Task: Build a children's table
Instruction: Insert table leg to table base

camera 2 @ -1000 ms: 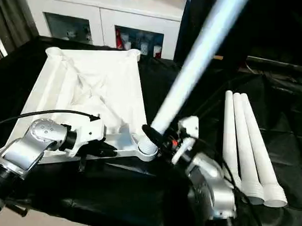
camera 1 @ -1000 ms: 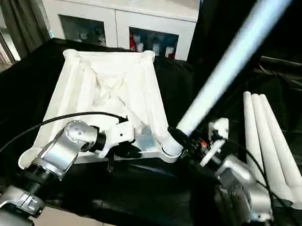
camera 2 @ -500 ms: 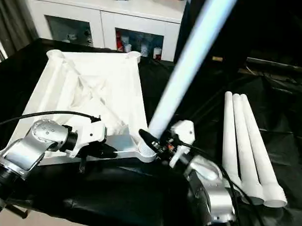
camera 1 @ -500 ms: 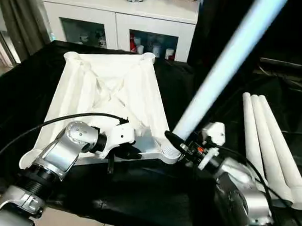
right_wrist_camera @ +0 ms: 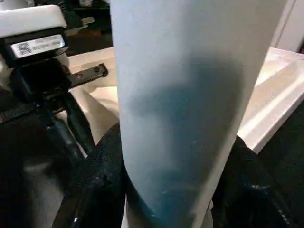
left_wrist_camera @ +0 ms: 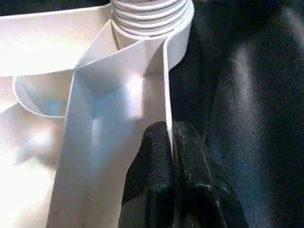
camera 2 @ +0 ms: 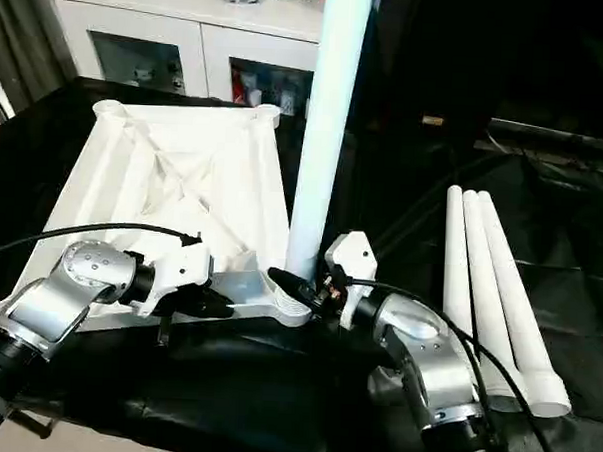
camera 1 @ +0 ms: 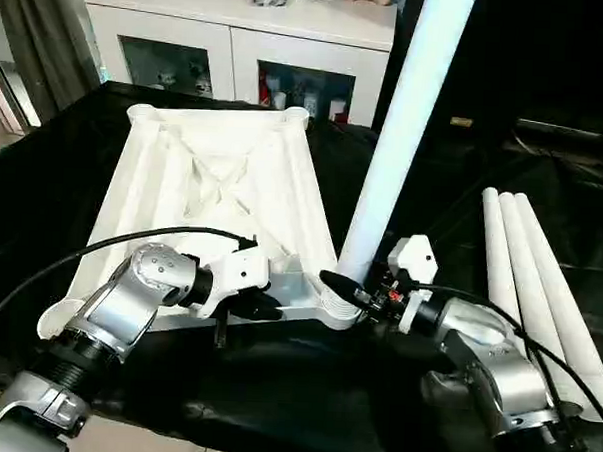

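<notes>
Your right hand (camera 1: 351, 288) grips one leg (camera 1: 406, 130) near its threaded base; its long axis stands almost upright in the nearest corner socket. Your left hand (left_wrist_camera: 171, 156) pinches the table top (camera 1: 218, 182) rim beside that socket. The top lies ribs up on the black-draped worktop (camera 1: 43, 185). Three spare legs (camera 1: 539, 286) lie parallel beyond your right hand. A white cabinet (camera 1: 239, 43) stands behind.

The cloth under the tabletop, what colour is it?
Black. The cloth shows best in the left eye view, spread beneath the white tabletop.
</notes>
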Robot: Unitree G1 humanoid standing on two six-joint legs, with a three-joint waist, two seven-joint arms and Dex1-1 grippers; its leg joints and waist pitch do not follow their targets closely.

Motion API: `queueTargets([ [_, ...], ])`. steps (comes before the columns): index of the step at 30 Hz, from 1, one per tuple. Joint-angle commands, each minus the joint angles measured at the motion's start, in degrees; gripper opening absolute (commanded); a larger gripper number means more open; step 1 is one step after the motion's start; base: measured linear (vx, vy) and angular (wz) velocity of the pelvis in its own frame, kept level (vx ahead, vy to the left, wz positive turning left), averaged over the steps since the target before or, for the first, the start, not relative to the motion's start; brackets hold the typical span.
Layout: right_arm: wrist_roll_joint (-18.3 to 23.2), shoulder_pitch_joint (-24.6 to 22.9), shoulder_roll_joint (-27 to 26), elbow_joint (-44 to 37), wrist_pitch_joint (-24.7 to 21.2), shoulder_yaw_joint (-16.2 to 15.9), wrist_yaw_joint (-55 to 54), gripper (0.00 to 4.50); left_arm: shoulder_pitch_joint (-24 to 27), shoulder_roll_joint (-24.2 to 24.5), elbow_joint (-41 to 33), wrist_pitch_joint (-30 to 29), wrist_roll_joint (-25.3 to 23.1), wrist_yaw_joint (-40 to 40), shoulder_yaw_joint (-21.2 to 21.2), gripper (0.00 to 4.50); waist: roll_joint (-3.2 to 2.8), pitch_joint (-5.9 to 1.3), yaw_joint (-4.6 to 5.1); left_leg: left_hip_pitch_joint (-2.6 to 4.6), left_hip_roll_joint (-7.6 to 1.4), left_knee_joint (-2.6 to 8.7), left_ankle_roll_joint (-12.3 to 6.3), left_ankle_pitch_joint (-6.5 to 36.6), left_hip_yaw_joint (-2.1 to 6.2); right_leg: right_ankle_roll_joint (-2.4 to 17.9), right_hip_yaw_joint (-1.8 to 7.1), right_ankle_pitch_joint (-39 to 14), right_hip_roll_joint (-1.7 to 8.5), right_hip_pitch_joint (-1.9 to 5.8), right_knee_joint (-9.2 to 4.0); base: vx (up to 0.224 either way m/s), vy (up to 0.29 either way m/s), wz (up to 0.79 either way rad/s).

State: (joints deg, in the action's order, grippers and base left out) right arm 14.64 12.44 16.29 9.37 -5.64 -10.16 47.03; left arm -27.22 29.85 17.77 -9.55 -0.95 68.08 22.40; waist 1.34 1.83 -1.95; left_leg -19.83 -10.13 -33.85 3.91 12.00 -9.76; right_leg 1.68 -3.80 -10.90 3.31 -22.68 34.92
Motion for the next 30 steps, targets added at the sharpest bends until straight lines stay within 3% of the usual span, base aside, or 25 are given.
queueTargets([
  [1,-2.16,-4.19,1.98,4.63,-2.8,-3.63,3.21,1.88,0.82,-0.03,-1.33,2.38,0.8,3.8,1.61,0.0,-0.67,-2.32,-0.09,-0.18,-3.06,4.27,-1.79,12.11,1.06,9.73,3.31,-15.45,4.75,2.76,-4.86,0.0,0.0,0.0],
  [5,-0.8,-5.4,3.69,4.3,-1.13,-3.84,7.33,1.88,1.8,1.46,-3.42,4.73,3.14,8.79,2.16,0.0,-0.54,-2.4,-0.07,-0.18,-3.23,4.39,-2.19,12.53,1.1,10.48,3.29,-13.35,4.75,2.81,-4.65,0.0,0.0,0.0],
  [8,-0.89,-5.58,4.0,4.29,-0.79,-3.97,7.87,1.88,2.29,1.86,-4.51,4.01,4.34,10.14,1.95,0.0,-0.58,-2.28,-0.06,0.07,-3.31,4.48,-1.87,13.92,1.09,10.48,3.31,-14.95,4.78,2.63,-4.84,0.0,0.0,0.0],
  [11,-1.35,-5.78,4.38,4.49,-0.08,-4.21,8.62,1.88,2.52,2.54,-5.34,3.79,4.53,10.81,1.87,0.0,-0.42,-1.77,0.05,0.34,-3.21,4.77,-1.01,18.27,1.28,8.63,3.29,-22.86,4.87,2.3,-5.6,0.0,0.0,0.0],
  [14,-1.77,-5.98,4.59,4.84,0.83,-4.2,8.98,1.88,2.01,2.4,-4.3,4.65,3.64,9.97,1.61,0.0,-0.37,-1.6,0.06,0.73,-3.21,4.88,-0.48,20.55,1.46,7.31,3.33,-27.21,4.99,2.07,-6.09,0.0,0.0,0.0],
  [21,-1.7,-6.08,3.98,6.44,2.27,-3.8,8.58,1.88,1.65,2.28,-3.91,4.58,3.52,9.55,1.28,0.0,-0.37,-1.84,0.1,0.49,-3.3,5.05,-0.65,18.94,1.49,8.31,3.41,-23.2,4.92,2.31,-5.71,0.0,0.0,0.0],
  [27,-2.17,-5.98,3.26,7.13,2.48,-3.49,6.86,1.88,1.71,2.22,-3.93,4.36,3.56,9.12,1.22,0.0,-0.39,-1.73,0.13,0.58,-3.29,5.12,-0.5,20.12,1.58,7.52,3.41,-25.93,4.99,2.13,-6.02,0.0,0.0,0.0],
  [30,-4.58,-3.78,0.96,11.59,3.77,-1.28,-1.08,1.88,0.98,0.85,-1.81,3.14,1.88,4.85,0.51,0.0,-0.3,-1.56,0.3,0.53,-3.27,5.23,-0.03,20.8,1.68,6.88,3.34,-28.15,5.11,1.95,-6.21,0.0,0.0,0.0],
])
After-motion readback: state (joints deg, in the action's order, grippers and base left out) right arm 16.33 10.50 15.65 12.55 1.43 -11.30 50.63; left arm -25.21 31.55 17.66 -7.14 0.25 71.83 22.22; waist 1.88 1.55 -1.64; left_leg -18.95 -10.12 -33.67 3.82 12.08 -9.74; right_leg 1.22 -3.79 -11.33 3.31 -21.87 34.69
